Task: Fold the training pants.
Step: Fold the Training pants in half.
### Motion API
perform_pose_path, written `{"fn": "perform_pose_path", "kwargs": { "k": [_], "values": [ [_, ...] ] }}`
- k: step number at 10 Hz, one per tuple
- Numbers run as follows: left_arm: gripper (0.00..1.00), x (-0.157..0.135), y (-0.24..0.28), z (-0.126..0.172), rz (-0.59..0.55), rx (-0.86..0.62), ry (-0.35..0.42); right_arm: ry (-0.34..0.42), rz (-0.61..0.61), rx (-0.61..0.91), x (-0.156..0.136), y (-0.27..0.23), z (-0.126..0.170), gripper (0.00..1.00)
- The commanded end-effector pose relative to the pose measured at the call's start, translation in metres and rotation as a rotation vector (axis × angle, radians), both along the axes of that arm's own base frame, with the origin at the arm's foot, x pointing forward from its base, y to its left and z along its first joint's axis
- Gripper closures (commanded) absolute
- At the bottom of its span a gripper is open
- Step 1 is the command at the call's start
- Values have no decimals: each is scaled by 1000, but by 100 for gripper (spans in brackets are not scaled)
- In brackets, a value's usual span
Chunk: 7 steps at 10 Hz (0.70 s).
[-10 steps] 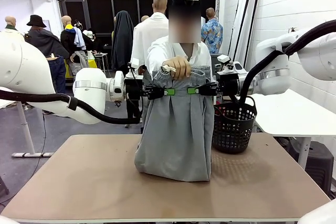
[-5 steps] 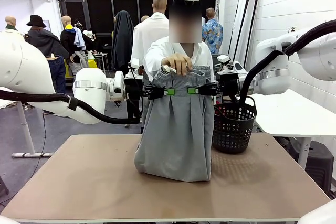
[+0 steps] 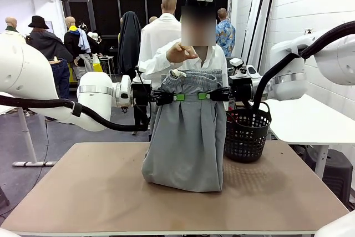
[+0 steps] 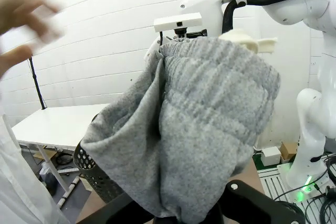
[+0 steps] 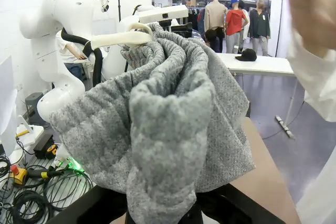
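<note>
Front view: light grey fabric training pants [image 3: 186, 137] hung upright, waistband clamped by left gripper [image 3: 177, 97], right gripper [image 3: 202, 96]; flat lay-down judged next.

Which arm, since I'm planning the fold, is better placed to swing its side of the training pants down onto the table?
Probably left. The left fingers and right fingers clamp the training pants alike, but the black basket stands close on the right side.

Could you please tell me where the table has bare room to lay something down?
The table is bare left of the pants, out to its left edge, and along the near strip before the pants and the basket. It is crowded mid-table, where the pants' hem rests, and far right, where the basket stands.
</note>
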<state>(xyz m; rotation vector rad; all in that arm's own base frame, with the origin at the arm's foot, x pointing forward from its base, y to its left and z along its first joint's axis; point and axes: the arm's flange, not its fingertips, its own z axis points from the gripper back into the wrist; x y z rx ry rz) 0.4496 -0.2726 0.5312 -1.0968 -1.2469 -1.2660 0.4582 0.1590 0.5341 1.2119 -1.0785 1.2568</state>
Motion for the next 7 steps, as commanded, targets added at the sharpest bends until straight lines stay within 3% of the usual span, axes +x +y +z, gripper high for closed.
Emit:
{"fn": "perform_pose_path", "kwargs": {
  "k": [1, 7],
  "values": [
    [100, -1, 1, 1, 10, 5, -22, -2, 4, -1, -3, 1, 1, 100],
    [100, -1, 1, 1, 10, 5, -22, -2, 4, -1, -3, 1, 1, 100]
  ]
}}
